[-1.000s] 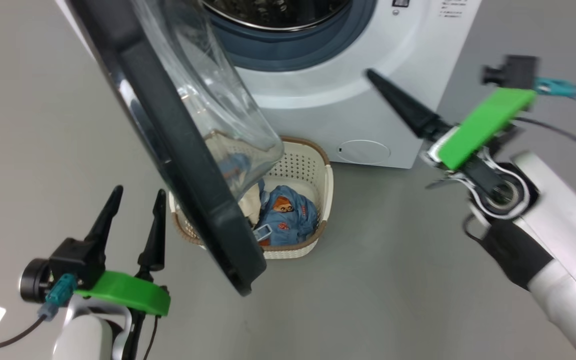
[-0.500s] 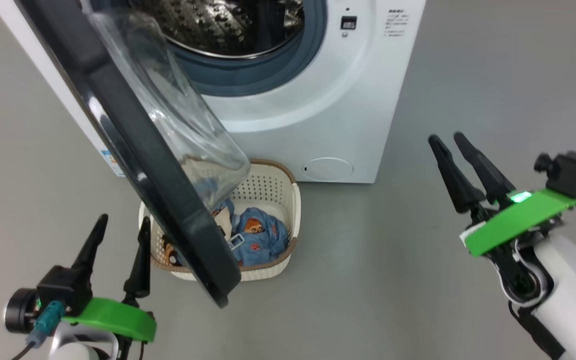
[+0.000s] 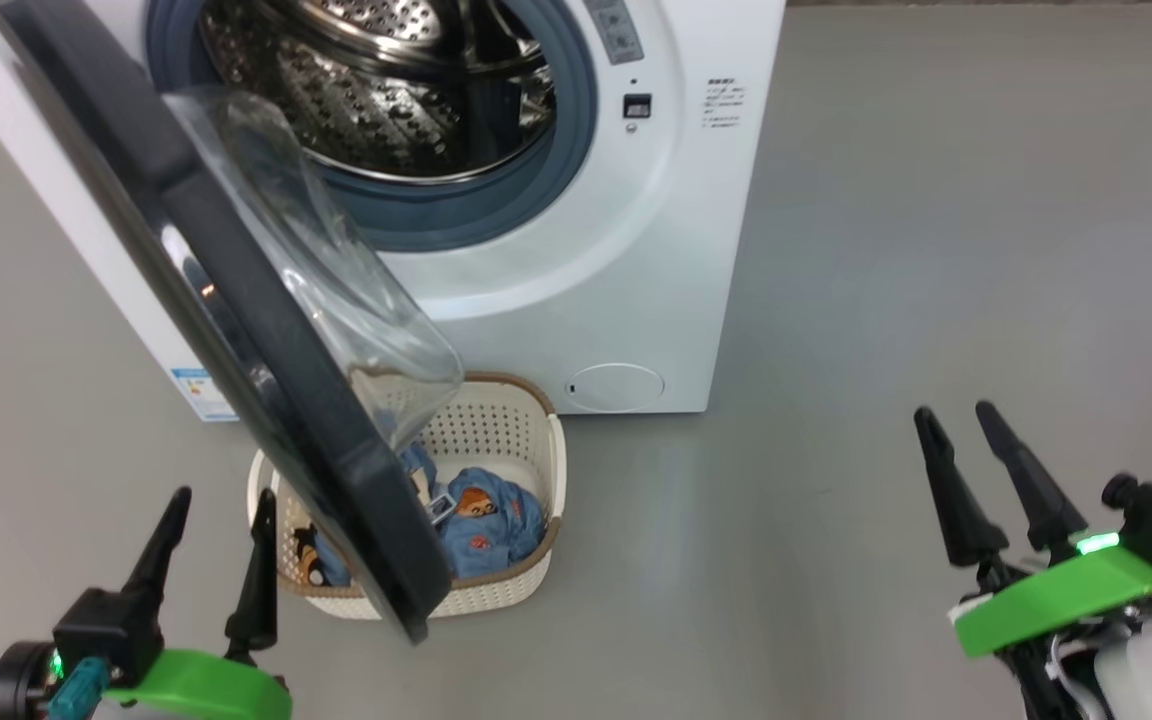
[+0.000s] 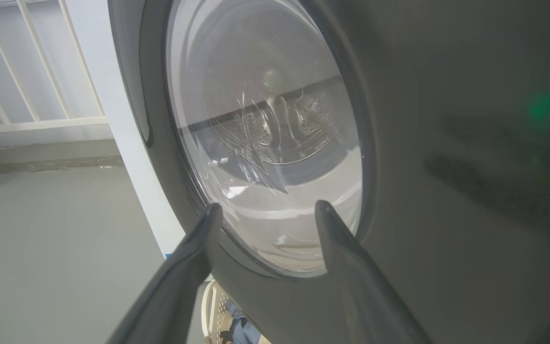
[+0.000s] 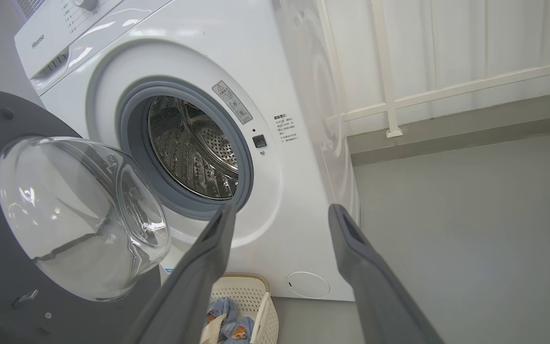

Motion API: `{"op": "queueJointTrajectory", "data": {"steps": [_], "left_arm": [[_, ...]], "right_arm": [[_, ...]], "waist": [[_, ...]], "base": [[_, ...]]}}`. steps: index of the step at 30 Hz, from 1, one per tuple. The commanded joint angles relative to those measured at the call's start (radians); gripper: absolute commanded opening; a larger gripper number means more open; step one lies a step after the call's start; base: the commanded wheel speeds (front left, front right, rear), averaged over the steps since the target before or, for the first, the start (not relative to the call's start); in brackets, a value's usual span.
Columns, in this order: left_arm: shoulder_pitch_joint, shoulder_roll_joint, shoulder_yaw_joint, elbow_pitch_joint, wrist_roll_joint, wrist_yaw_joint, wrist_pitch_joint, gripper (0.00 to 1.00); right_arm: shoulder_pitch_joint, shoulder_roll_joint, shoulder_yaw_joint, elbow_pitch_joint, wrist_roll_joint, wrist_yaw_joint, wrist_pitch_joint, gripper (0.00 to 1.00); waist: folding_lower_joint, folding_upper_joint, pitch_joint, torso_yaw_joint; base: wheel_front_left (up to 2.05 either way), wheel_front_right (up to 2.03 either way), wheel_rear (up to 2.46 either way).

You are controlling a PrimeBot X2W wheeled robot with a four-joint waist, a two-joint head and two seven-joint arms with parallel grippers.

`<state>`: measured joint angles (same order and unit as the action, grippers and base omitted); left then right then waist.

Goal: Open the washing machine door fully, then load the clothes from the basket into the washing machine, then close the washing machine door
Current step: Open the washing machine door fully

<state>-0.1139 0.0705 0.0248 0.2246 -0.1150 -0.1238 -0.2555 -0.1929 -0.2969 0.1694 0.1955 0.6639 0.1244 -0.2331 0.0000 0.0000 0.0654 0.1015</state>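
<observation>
Your left gripper [image 3: 223, 497] is spread and empty. Just ahead of it is the outer face of the large round glossy black door [image 3: 266, 360] with its bulging glass window. The door stands only part-swung, overhanging the small cream-white perforated basket [image 3: 496, 590] beyond the fingertips. That half covers the light-blue bear-print clothes [image 3: 486, 515], so it likely needs opening wider first. Your right gripper [image 3: 951, 410], also spread and empty, points toward the white front-loading washing machine [image 3: 636, 250], well apart from the basket.
</observation>
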Motion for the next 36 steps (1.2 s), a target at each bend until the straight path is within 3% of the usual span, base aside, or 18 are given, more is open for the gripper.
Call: {"op": "queueJointTrajectory", "data": {"steps": [1,5,17,36], "left_arm": [[0.004,0.022,0.041,-0.036,0.006,0.01,-0.006,1.0],[0.034,0.018,0.046,-0.051,0.005,0.018,-0.006,1.0],[0.087,0.009,0.06,-0.087,-0.007,0.028,-0.006,1.0],[0.177,-0.006,0.081,-0.154,-0.015,0.06,-0.006,1.0]], "right_arm": [[0.034,0.015,-0.009,-0.055,-0.043,0.006,0.016,1.0],[0.091,0.048,-0.05,-0.1,-0.099,0.006,0.049,1.0],[0.179,0.057,-0.111,-0.197,-0.208,0.006,0.09,1.0],[0.29,0.119,-0.131,-0.214,-0.376,0.006,0.027,1.0]], "waist": [[0.0,0.0,-0.022,-0.023],[0.0,0.0,-0.038,-0.04],[0.0,0.0,-0.053,-0.064],[0.0,0.0,-0.073,-0.091]], "base": [[0.0,0.0,0.0],[0.0,0.0,0.0],[0.0,0.0,0.0],[0.0,0.0,0.0]]}}
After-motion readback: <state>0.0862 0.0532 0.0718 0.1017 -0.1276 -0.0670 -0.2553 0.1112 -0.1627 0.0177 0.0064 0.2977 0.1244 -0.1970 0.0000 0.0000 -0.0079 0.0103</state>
